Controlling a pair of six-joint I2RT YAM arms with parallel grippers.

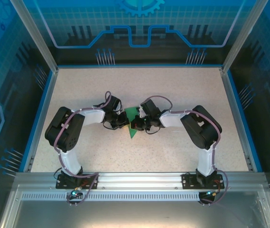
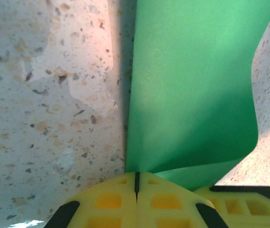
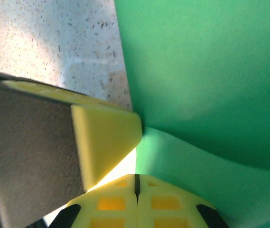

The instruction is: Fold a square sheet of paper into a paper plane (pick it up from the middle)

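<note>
1. Arm bases [image 1: 70,178] sat closest in the top view. Beyond them the left gripper [image 1: 124,121] and right gripper [image 1: 135,124] met at the table's [image 1: 182,95] middle, over the green sheet of paper [image 1: 133,133].
2. Left wrist: the left gripper [image 2: 136,175] was pinched tight on the sheet's [image 2: 191,85] near end, and the paper bowed up off the table [image 2: 54,95].
3. Right wrist: the right gripper [image 3: 136,176] was clamped on a curled part of the sheet [image 3: 210,71], with the left gripper's yellow finger [image 3: 106,137] just beside.

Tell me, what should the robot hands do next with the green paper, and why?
Probably lift together, slightly. The left gripper and right gripper look shut on the square sheet of paper, side by side, while it curls over the table.
</note>
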